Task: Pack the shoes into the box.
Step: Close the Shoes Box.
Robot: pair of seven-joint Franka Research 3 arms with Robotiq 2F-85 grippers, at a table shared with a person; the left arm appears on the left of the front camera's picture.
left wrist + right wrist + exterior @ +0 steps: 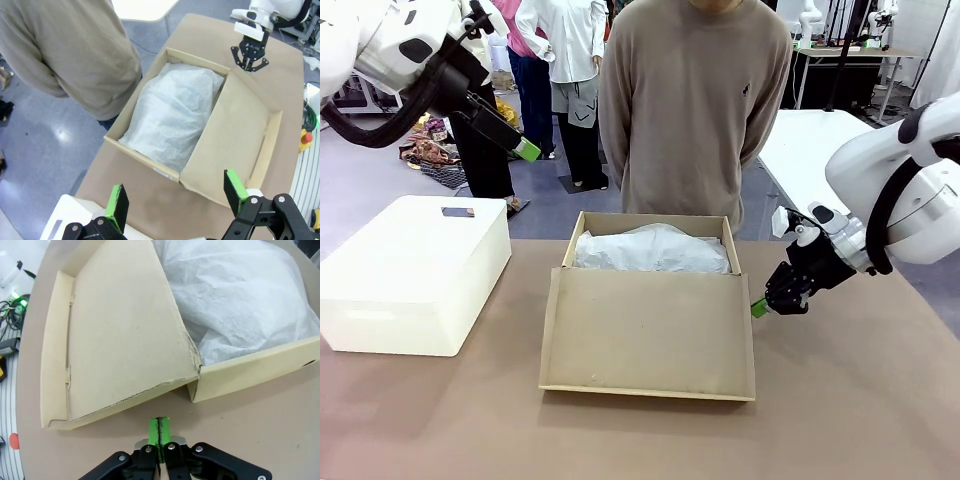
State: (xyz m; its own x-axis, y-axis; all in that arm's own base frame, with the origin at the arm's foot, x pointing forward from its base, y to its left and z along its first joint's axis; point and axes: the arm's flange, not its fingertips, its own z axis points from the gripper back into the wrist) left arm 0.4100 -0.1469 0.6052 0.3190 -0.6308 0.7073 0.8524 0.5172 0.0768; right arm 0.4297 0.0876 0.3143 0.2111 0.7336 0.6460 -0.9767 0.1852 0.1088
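One tan cardboard box (pixel 650 300), one white plastic bin (pixel 415 270), two robot hands and one person (pixel 695 100) around a brown table (pixel 860 400). Box set at mid-table, open, its attached flap lid (pixel 648 330) folded out flat toward the robot's side, plain and unprinted, edges slightly frayed at the hinge corner. Inside, a single mound of crumpled white tissue paper (pixel 650 250) covering the whole interior and rising to about rim height; whatever lies beneath, not visible. Bin resting to the box's left, near but apart, lidded and rectangular.

Left hand (pixel 175 197) raised high above the table's left side, green-padded fingers (pixel 118 202) spread wide, gripping nothing. Right hand (pixel 760 308) low just beside the lid's right edge, close to the tabletop, fingers pressed fully together with nothing between them, pads (pixel 159 432) meeting in one green strip. Person standing at the far edge directly behind the box, in a beige sweater, arms behind the back.
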